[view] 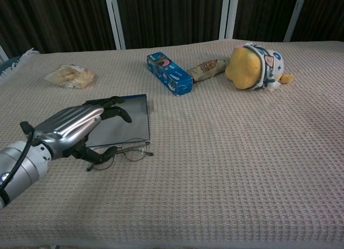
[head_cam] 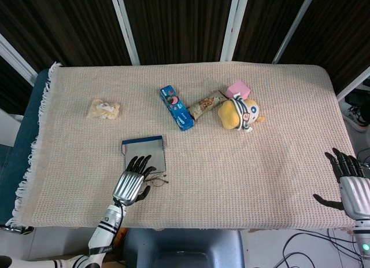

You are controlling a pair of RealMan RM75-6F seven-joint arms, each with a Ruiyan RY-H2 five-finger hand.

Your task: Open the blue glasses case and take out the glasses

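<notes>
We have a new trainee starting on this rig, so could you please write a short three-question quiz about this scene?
1. True or false: the glasses lie on the table outside the blue glasses case.
2. Which hand hovers over the glasses: A) left hand, B) right hand?
3. Fill in: the yellow plush toy lies next to a pink ____.

Key: 1 true; 2 A; 3 box.

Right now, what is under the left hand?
The left hand hovers over the glasses, whose left lens it covers, and the near edge of the glasses case. Contact cannot be judged.
</notes>
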